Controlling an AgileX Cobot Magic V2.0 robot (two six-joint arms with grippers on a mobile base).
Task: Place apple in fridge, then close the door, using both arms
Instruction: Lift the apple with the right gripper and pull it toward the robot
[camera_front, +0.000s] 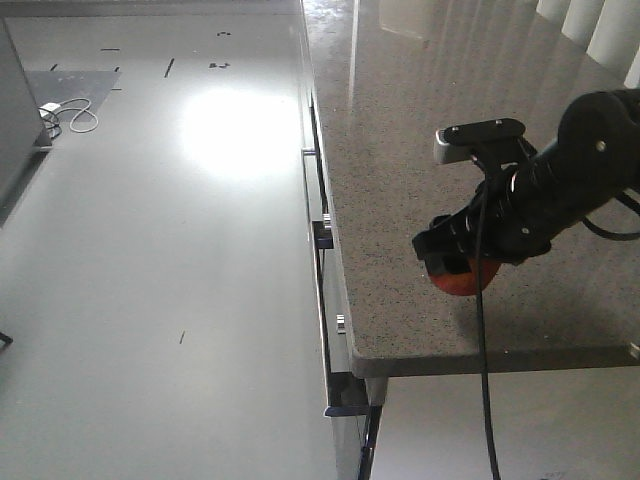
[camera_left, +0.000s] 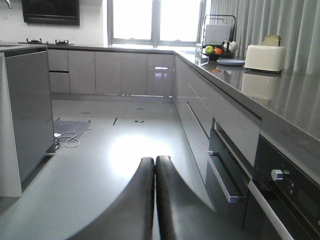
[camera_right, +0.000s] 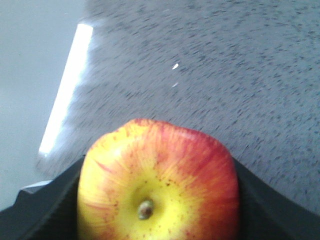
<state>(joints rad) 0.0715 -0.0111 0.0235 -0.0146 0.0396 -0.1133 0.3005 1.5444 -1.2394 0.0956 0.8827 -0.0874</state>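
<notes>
Apple (camera_right: 157, 185), red with a yellow patch around its dimple, fills the 6 o'clock part of the right wrist view. It is pinched between the black jaws of the right gripper (camera_front: 452, 262), which press on it from 3 and 9 o'clock. Its dimpled end faces the camera. Behind it runs a speckled grey stone worktop (camera_right: 225, 75), blurred, with a bright strip at 10 o'clock.

In the front view the right arm (camera_front: 570, 170) comes in from 3 o'clock. The gripper sits low over the worktop, close to its near corner, and the apple's red underside shows beneath the jaws. It cannot be told whether the fruit touches the stone. Along the worktop's 9 o'clock edge runs a cabinet front with metal handles (camera_front: 320, 235). Beyond that lies a glossy grey floor (camera_front: 150, 300) with a patch of glare. A white cable (camera_front: 72, 118) is coiled on the floor at 11 o'clock.

In the left wrist view the left gripper (camera_left: 155, 165) sits at 6 o'clock with its jaws pressed together above the floor. An oven front with a round knob (camera_left: 277, 174) stands at 4 o'clock. A tall grey panel (camera_left: 27, 110) stands at 9 o'clock. Farther off, at 12 o'clock, a row of grey cabinets (camera_left: 120, 72) runs under a bright window (camera_left: 155, 20). At 1 to 2 o'clock, on the far worktop, stand a cream toaster (camera_left: 264, 57), a plate (camera_left: 230, 62) and a fruit bowl (camera_left: 214, 52).
</notes>
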